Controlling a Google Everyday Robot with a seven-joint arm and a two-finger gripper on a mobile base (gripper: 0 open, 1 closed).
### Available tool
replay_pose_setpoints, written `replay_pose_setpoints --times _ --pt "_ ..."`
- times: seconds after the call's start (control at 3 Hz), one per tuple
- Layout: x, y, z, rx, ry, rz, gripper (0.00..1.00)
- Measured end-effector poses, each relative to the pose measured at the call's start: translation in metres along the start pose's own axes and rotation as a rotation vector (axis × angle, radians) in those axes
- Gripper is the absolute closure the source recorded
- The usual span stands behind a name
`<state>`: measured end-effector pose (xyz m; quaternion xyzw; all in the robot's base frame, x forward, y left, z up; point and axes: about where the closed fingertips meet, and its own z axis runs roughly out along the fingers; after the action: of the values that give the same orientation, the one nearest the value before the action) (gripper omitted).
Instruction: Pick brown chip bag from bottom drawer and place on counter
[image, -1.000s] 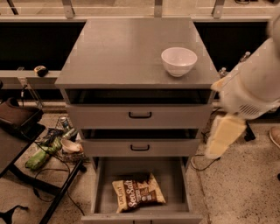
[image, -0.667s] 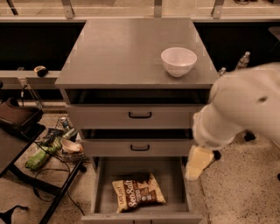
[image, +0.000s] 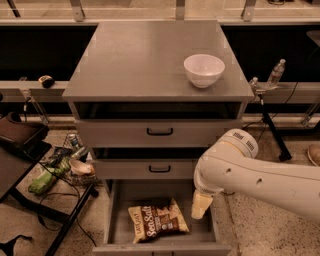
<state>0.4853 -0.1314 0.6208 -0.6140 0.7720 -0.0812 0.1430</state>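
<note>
The brown chip bag (image: 157, 221) lies flat in the open bottom drawer (image: 117, 215), near the drawer's front and middle. Its white script faces up. My white arm reaches in from the right, and my gripper (image: 200, 206) hangs pointing down over the drawer's right side, just right of the bag and above it. It holds nothing that I can see. The grey counter (image: 135, 55) is the cabinet's top, with a white bowl (image: 204, 70) at its right front.
Two upper drawers with black handles (image: 160, 132) are closed. A dark side table (image: 20, 155) and floor clutter with a green bag (image: 45, 180) lie at left. A water bottle (image: 275, 73) stands on the ledge at right.
My arm has swung down and left from beside the cabinet's right side. The gripper now hangs over the open bottom drawer, close to the bag. The bag has not moved.
</note>
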Motion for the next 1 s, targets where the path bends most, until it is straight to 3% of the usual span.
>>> replay_pose_setpoints --times 0.33,0.67,1.0 --pt "0.0 0.0 0.0 -0.001 0.0 0.0 0.0" --pt "-0.018 0.012 0.042 -0.026 -0.038 -0.006 0.0" --pt "-0.021 0.025 0.141 -0.053 -0.13 0.051 0.0"
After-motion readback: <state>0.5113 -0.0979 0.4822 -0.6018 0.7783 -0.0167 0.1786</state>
